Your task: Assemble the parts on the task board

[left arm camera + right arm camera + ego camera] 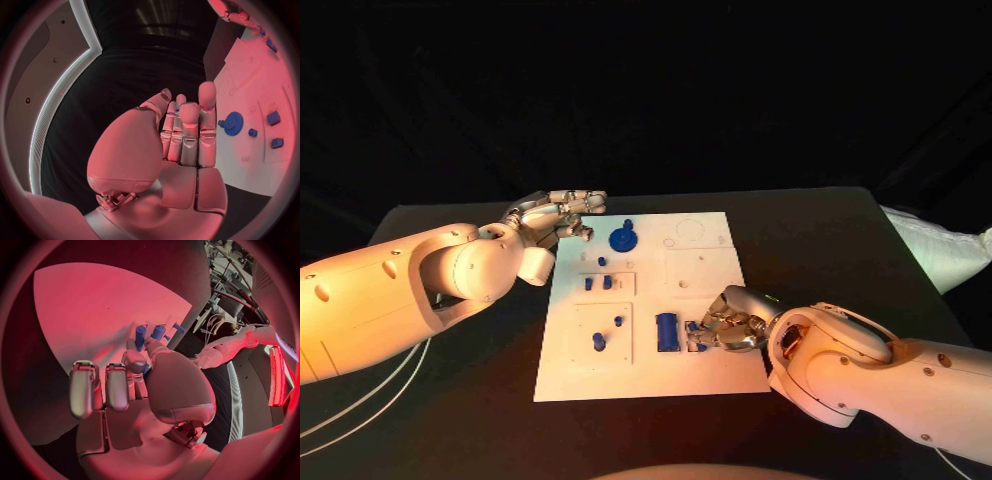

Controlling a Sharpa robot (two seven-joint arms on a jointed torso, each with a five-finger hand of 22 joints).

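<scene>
The white board [711,375] lies flat in the middle of the black counter [848,230], which keeps its recesses and pegs facing up so the small blue parts can be dropped or pressed in from above. The right hand [727,330] rests low over the board's near right area, its fingers bent down around a single small blue block [692,335]; in the right wrist view the fingertips [139,360] sit right against that block [150,334], but whether it is actually pinched or merely touched I cannot tell. Just beside that hand, toward the board's centre, stands a taller blue block [668,331], and further left two small blue pegs [600,340] sit in their own framed panel, well apart from the hand. The left hand [564,214] hovers at the board's far left corner with its fingers straight, side by side, and holding nothing, as the left wrist view shows [187,135]; it seems parked there to stay clear while the other hand works. Near it, just inside the board's edge, lies the blue gear [623,239], close to that hand but apart from it, with two small blue blocks [597,283] a little nearer the robot.
</scene>
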